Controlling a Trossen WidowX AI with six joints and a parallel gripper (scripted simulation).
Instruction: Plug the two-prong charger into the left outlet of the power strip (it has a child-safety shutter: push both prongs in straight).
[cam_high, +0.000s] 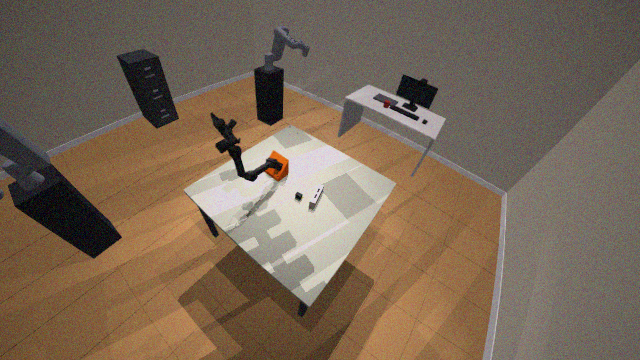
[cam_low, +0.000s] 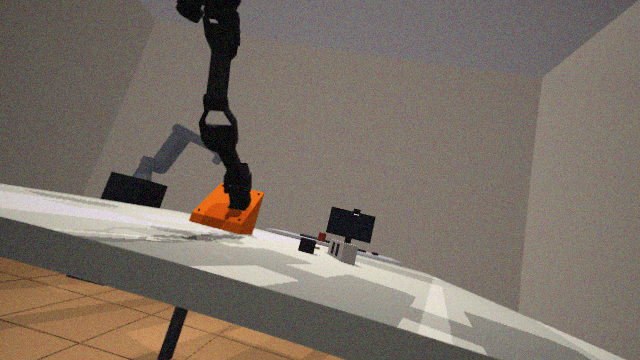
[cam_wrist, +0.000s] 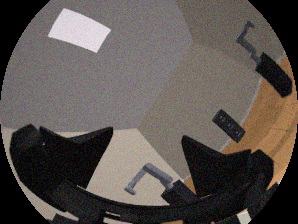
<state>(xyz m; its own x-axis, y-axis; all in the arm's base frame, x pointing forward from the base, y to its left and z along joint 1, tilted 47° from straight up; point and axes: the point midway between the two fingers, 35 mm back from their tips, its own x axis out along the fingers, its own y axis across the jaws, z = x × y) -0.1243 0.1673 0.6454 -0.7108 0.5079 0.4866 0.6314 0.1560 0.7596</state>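
The small black charger (cam_high: 298, 196) (cam_low: 307, 244) rests on the table, its brass-coloured prongs pointing toward the power strip in the exterior view. The white power strip (cam_high: 316, 198) (cam_low: 346, 254) lies a short gap away, with dark outlets showing. The charger and strip are apart. My gripper (cam_high: 223, 121) (cam_wrist: 148, 135) is open and empty, raised high and away from both, on the far side of the arm's base. The wrist view shows neither charger nor strip between the spread fingers. The gripper's fingertips are out of view in the exterior view.
My arm stands on an orange base block (cam_high: 284, 171) (cam_low: 215, 220) on the patterned table (cam_high: 350, 195) (cam_low: 350, 295). Beyond the table are a white desk (cam_high: 360, 95) with a monitor (cam_high: 417, 91) (cam_low: 350, 224), a black cabinet (cam_high: 150, 90) (cam_wrist: 228, 126), and grey arms on black pedestals.
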